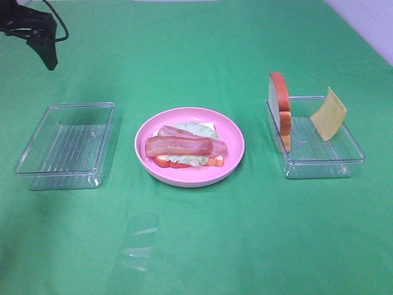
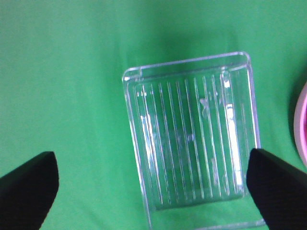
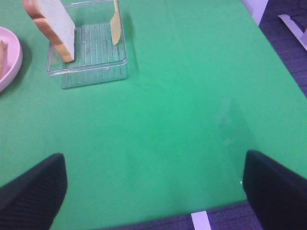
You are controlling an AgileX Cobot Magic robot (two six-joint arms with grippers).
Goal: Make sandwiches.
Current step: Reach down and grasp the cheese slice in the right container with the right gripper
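Note:
On the pink plate (image 1: 233, 138) in the middle lies the partly stacked sandwich: a bread slice (image 1: 215, 161) at the bottom, a lettuce leaf (image 1: 195, 129) on it, and bacon strips (image 1: 179, 147) on top. A second bread slice (image 1: 280, 101) stands on edge in the right clear tray (image 1: 325, 169), and a yellow cheese square (image 1: 328, 114) leans on that tray's right wall. My left gripper (image 2: 152, 191) hangs open above the empty left tray (image 2: 192, 139). The right gripper (image 3: 153, 194) is open over bare cloth, well short of the bread slice (image 3: 55, 24) and cheese (image 3: 116, 21).
Green cloth covers the table. The left arm (image 1: 37, 31) shows at the far left corner of the high view. In the right wrist view the table's edge (image 3: 158, 221) runs just past the gripper, with dark floor (image 3: 288, 43) beyond the side edge.

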